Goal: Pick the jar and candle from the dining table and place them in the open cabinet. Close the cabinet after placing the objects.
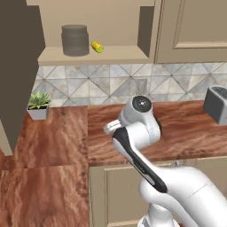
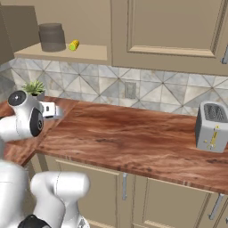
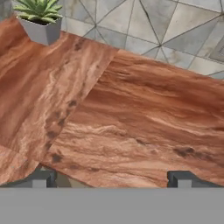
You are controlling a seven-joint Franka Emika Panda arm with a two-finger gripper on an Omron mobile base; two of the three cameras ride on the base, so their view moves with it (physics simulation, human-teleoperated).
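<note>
While the arm sits folded over the table (image 1: 53,146), the jar (image 1: 75,40) is up on the cabinet (image 1: 111,55) shelf, upright, near the left side of the opening. Just beside it to the right lies a small yellow-green piece (image 1: 97,47), on its side, apart from the jar; whether that is the candle I can't say from its look. Both sit just behind the shelf's front edge, which should leave the door room to swing shut. That door (image 1: 17,75) is the dark slab standing open at the left of the left base view. The end effector (image 3: 113,178) hangs low over bare wood, tips spread wide, nothing between them. A potted plant (image 3: 40,19) is off by the tiled wall, a toaster (image 2: 211,127) far to the right. My read: if that yellow piece counts, placing looks done, and the empty, spread hand suits heading for the door.
</note>
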